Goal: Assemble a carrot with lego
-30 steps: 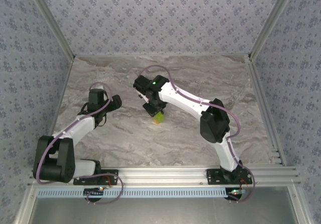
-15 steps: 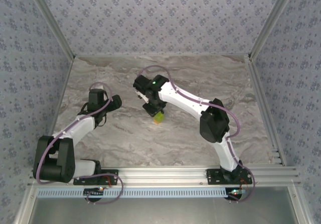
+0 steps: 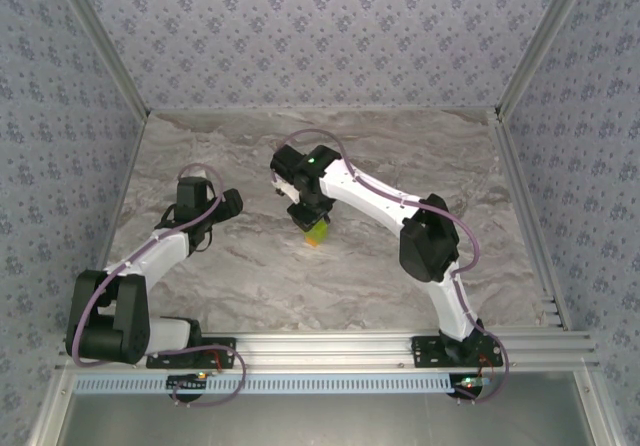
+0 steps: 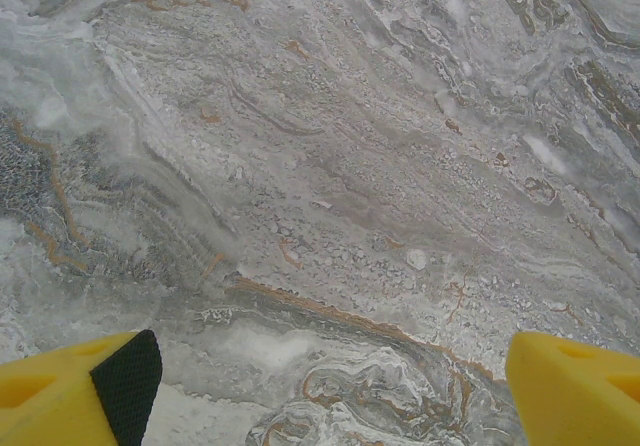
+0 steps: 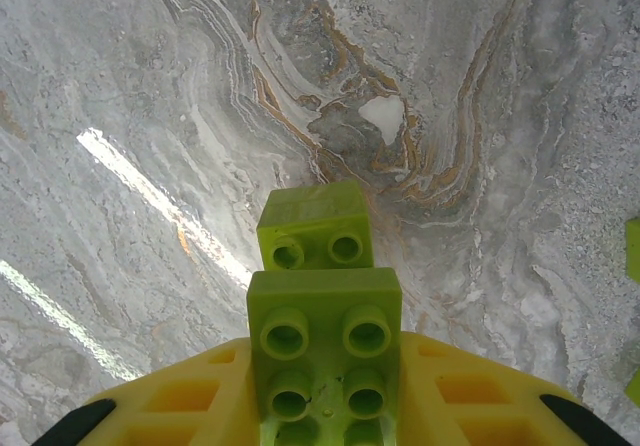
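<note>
Pinching the small carrot of lime-green and orange studded plastic bricks, your right hand holds it over the middle of the grey marble bench; your left hand hangs spread wide near the left edge.

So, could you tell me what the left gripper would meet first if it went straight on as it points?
Most likely the marble table: the open left gripper points at its bare surface, distance unclear.
</note>
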`<state>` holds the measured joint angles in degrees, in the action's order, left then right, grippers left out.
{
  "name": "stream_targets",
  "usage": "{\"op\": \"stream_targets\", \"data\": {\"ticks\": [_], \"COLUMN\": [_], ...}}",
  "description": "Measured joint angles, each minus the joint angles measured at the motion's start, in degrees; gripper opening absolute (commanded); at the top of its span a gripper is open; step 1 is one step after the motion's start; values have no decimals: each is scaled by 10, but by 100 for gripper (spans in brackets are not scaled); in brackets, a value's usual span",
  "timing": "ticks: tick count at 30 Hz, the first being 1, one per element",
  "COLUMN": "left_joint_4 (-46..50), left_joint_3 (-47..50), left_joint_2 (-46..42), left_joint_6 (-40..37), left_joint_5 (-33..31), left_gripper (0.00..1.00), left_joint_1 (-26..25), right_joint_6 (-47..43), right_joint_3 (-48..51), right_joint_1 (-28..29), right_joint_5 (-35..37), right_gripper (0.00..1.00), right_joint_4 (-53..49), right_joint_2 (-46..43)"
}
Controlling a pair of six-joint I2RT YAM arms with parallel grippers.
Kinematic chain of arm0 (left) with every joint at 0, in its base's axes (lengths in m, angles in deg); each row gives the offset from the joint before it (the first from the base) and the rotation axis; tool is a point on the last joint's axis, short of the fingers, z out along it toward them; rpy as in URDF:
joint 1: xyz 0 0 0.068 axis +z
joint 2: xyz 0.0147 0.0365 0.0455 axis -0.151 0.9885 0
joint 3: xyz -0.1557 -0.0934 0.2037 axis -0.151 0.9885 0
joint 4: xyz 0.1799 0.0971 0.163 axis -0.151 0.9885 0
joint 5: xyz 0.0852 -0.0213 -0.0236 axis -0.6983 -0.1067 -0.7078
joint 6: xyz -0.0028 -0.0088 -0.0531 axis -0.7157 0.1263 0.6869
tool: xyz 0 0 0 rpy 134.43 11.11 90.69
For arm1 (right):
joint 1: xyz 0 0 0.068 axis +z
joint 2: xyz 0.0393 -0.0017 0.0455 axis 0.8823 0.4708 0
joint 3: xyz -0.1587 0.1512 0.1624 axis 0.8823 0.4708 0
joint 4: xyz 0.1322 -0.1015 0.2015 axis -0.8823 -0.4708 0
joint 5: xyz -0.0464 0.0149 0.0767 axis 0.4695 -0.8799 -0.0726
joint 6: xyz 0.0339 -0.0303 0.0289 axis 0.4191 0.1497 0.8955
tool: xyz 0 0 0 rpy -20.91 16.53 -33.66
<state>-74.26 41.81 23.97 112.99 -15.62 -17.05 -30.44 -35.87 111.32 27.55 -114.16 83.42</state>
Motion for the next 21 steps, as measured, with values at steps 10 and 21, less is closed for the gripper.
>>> {"op": "stream_targets", "data": {"ticks": [10, 21], "left_joint_4": [0, 0], "left_joint_3": [0, 0], "left_joint_2": [0, 0], "left_joint_6": [0, 0], "left_joint_5": [0, 0], "left_gripper": [91, 91], "left_joint_1": [0, 0], "right_joint_6": [-9, -14], "right_joint_3": [-8, -45], "right_joint_1": [-5, -12], "right_joint_5": [-8, -13], "right_gripper": [35, 35], "right_joint_4": [-10, -22], "right_joint_2": [-1, -6]}}
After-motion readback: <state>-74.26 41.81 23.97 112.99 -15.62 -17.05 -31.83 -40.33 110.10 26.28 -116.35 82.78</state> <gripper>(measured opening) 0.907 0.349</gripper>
